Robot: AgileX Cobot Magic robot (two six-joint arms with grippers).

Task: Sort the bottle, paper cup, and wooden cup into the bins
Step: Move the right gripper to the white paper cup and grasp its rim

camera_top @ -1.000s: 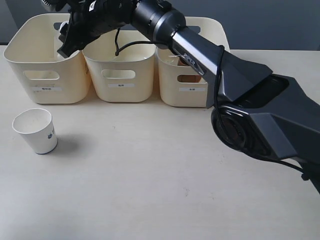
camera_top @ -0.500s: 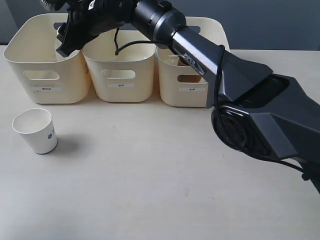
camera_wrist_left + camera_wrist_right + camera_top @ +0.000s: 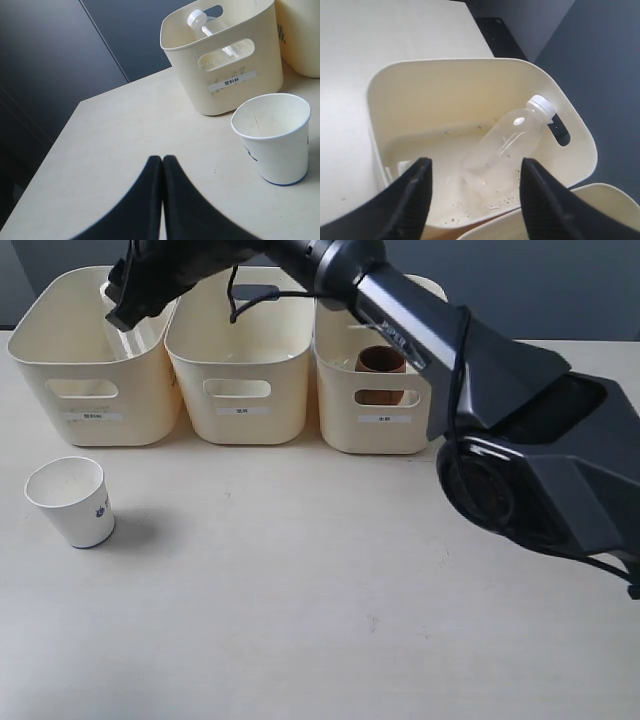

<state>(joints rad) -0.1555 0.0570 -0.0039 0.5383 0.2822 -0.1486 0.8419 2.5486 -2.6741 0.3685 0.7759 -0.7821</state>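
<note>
The clear bottle (image 3: pixel 512 137) with its white cap lies slanted inside the leftmost cream bin (image 3: pixel 85 390), cap against the far wall; the left wrist view shows that bottle (image 3: pixel 202 25) in the same bin (image 3: pixel 250 92). My right gripper (image 3: pixel 126 304) hovers open above this bin (image 3: pixel 450 65), empty, its jaws spread over the bottle (image 3: pixel 475 167). The white paper cup (image 3: pixel 70 500) stands upright on the table in front of the bin, also close in the left wrist view (image 3: pixel 277 135). The wooden cup (image 3: pixel 381 362) sits in the rightmost bin (image 3: pixel 385 420). My left gripper (image 3: pixel 162 159) is shut, empty, well above the table.
The middle bin (image 3: pixel 240 390) stands between the other two, its inside partly hidden by the arm. The right arm (image 3: pixel 420 330) stretches across above the bins from its base (image 3: pixel 540 480) at the right. A dark wall lies behind the table.
The right gripper has lifted up and away from the leftmost bin. The arm rose with it, uncovering the wooden cup in the rightmost bin.
</note>
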